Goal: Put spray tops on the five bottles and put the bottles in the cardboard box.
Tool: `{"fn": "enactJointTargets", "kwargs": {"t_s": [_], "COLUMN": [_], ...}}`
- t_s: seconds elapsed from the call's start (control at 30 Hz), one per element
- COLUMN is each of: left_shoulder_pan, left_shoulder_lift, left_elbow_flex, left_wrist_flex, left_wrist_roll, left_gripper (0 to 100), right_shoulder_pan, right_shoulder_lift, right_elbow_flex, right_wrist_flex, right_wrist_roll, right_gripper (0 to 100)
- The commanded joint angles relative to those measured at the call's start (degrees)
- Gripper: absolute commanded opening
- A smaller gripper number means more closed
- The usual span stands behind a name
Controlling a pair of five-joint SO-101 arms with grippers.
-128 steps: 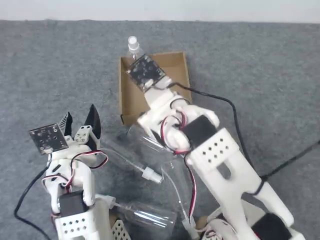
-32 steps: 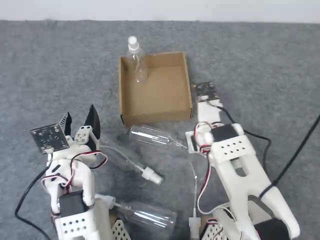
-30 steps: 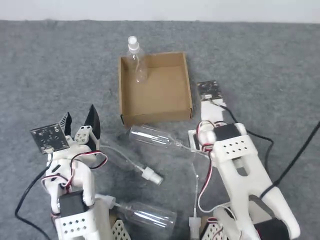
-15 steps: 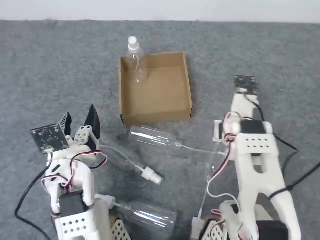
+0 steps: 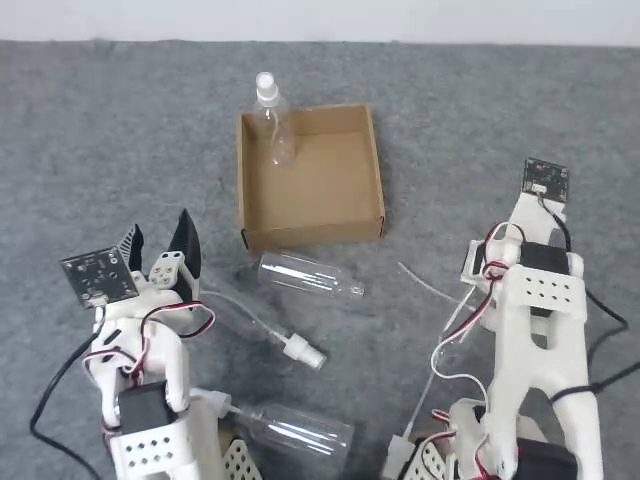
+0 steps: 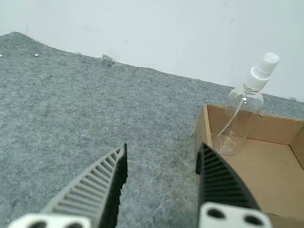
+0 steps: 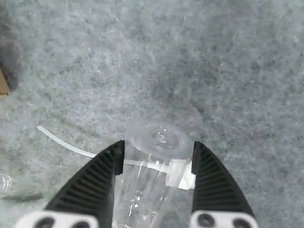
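Observation:
A clear bottle with a white spray top [image 5: 275, 135] [image 6: 237, 123] leans in the far left corner of the cardboard box [image 5: 310, 235] [image 6: 251, 128]. In front of the box lies a second bottle [image 5: 305, 272] with a bare neck. My right gripper [image 7: 158, 145] is shut on a white spray top [image 7: 180, 173], with a clear rounded piece [image 7: 159, 137] also between its fingers. The thin tube [image 5: 430, 285] [image 7: 61, 141] sticks out sideways above the carpet. My left gripper [image 5: 160, 235] [image 6: 161, 152] stands open and empty left of the box.
A clear bottle with its spray top and tube [image 5: 303, 350] in place lies on the carpet between the arms. Another clear bottle [image 5: 295, 430] lies by the left arm's base. The right arm [image 5: 530, 290] stands right of the box. Grey carpet surrounds the box.
The right arm left the box, went to the lying bottle's neck, then swung right, and the tube slid out of that neck. The left arm has kept still.

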Motion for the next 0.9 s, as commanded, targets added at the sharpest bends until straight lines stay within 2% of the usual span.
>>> {"fn": "enactJointTargets", "kwargs": {"t_s": [0.0, 0.2, 0.3, 0.57, 0.87], "left_shoulder_pan": [-0.26, -0.26, -0.26, -0.26, -0.26], "left_shoulder_lift": [-0.88, -0.88, -0.88, -0.88, -0.88], "left_elbow_flex": [-0.57, -0.57, -0.57, -0.57, -0.57], "left_wrist_flex": [-0.88, -0.88, -0.88, -0.88, -0.88], "left_wrist_roll": [-0.62, -0.62, -0.62, -0.62, -0.62], "left_gripper": [22, 22, 22, 22, 22], "right_shoulder_pan": [0.66, 0.57, -0.4, -6.37, -9.36], "right_shoulder_lift": [-2.68, -2.68, -2.68, -2.68, -2.68], "right_elbow_flex": [-3.08, -3.16, -3.96, -14.77, -18.81], "right_wrist_flex": [0.84, 0.84, 1.98, 15.43, 20.53], "right_wrist_roll": [-0.35, -0.09, 0.0, 4.75, 11.25], "right_gripper": [11.9, 32.5, 33.0, 33.3, 33.3]}}
